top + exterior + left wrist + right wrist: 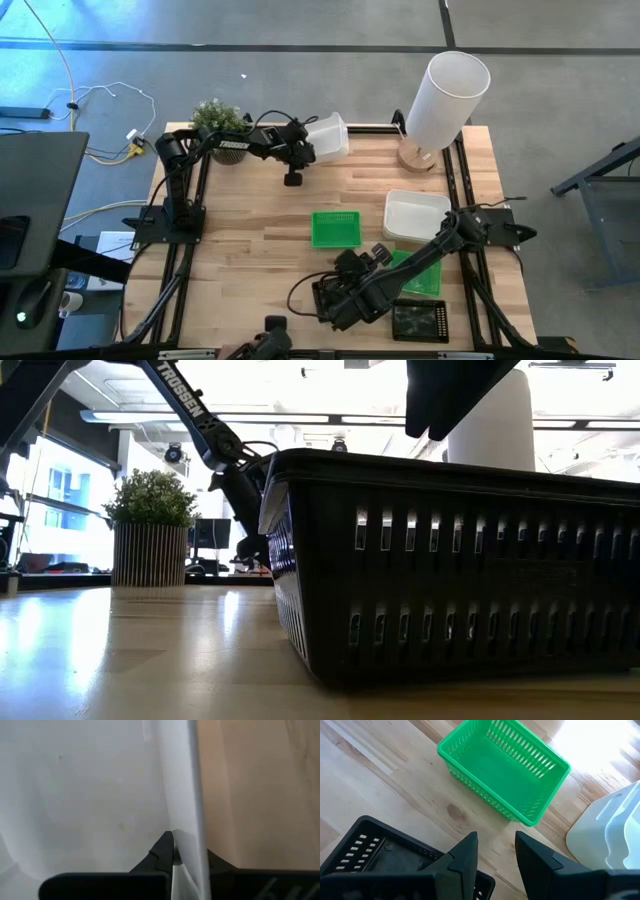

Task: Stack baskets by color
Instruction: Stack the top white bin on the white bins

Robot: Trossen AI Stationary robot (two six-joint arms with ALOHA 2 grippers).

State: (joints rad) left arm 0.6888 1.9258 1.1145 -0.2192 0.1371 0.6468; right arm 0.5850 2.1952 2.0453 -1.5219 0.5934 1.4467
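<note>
we see the left claw (302,165) clenched on a white basket (330,135) wall at the surface's (260,230) far edge, between the potted plant (217,118) and tall white cylinder (443,95). the right claw (495,851) hangs released over a black basket (375,850), near a green basket (507,767).

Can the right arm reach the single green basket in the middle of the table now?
Probably yes. The right pincer is open and empty, above the black basket. The green basket lies just ahead on bare wood, with nothing between them.
</note>
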